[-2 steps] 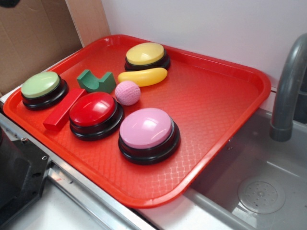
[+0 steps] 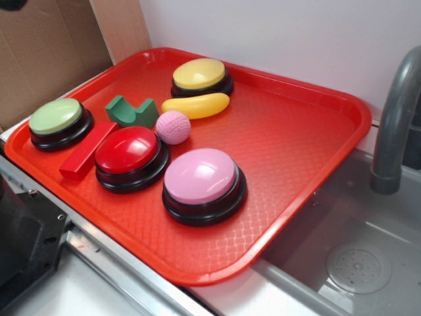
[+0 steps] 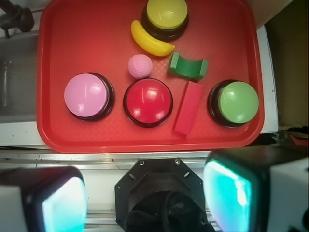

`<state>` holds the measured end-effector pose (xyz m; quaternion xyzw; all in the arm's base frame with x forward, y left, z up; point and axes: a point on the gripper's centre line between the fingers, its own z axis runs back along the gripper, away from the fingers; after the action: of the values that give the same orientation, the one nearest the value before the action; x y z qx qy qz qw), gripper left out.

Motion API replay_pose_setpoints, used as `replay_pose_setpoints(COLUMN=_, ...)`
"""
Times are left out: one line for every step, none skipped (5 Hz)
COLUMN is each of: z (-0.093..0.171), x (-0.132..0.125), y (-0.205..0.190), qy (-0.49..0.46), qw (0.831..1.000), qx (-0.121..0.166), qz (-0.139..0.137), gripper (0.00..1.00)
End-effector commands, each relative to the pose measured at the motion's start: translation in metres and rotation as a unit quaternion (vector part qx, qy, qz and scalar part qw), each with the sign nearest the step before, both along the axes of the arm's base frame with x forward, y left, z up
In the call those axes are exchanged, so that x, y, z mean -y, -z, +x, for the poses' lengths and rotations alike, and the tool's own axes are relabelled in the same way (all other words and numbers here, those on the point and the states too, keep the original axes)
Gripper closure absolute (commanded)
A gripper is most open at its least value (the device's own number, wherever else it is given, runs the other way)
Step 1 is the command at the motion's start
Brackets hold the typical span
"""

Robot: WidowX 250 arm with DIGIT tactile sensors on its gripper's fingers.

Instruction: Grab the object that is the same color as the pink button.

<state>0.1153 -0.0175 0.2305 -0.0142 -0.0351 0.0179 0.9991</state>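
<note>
A: Exterior view, left to right, quick. What's on the red tray (image 2: 296, 125)?

B: Far left, green button (image 2: 56, 118) on a black base. Red block (image 2: 87, 150) lies right beside it, below and to its right. Green arch block (image 2: 131, 112) is upper centre-left. Red button (image 2: 128, 153) sits lower, touching or nearly touching the red block's end.

A: And the target?

B: Small pink ball (image 2: 173, 127), dimpled, centre of the frame. Just right of the arch block, just above the red button, just below the yellow banana (image 2: 196, 105). Can't tell if it touches any of them. Yellow button (image 2: 200, 76) is at the top behind the banana. Pink button (image 2: 202, 179) is lower centre, down and right of the ball, apart from it.

A: Right side?

B: Grey faucet (image 2: 395, 125) over a grey sink (image 2: 348, 257), off the tray.

A: Gripper?

B: Wrist view only. Gripper (image 3: 145, 198) at the bottom edge, two blurred fingers (image 3: 63, 203) spread wide, nothing between them. It sits off the tray's near edge, well apart from the ball.
</note>
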Motion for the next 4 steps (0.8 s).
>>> replay_pose_setpoints(z=0.064, x=0.006, y=0.045, qy=-0.07, qw=0.997, qx=0.022, qz=-0.008, gripper=0.0)
replay_pose_setpoints(z=0.088, x=-0.003, y=0.074, qy=-0.111, qw=0.993, qx=0.012, qz=-0.029, gripper=0.0)
replay_pose_setpoints(z=0.109, x=-0.01, y=0.11, qy=-0.2, qw=0.979, qx=0.02, qz=0.011, gripper=0.0)
replay_pose_setpoints(z=0.122, x=-0.012, y=0.13, qy=-0.23, qw=0.972, qx=0.016, qz=0.043, gripper=0.0)
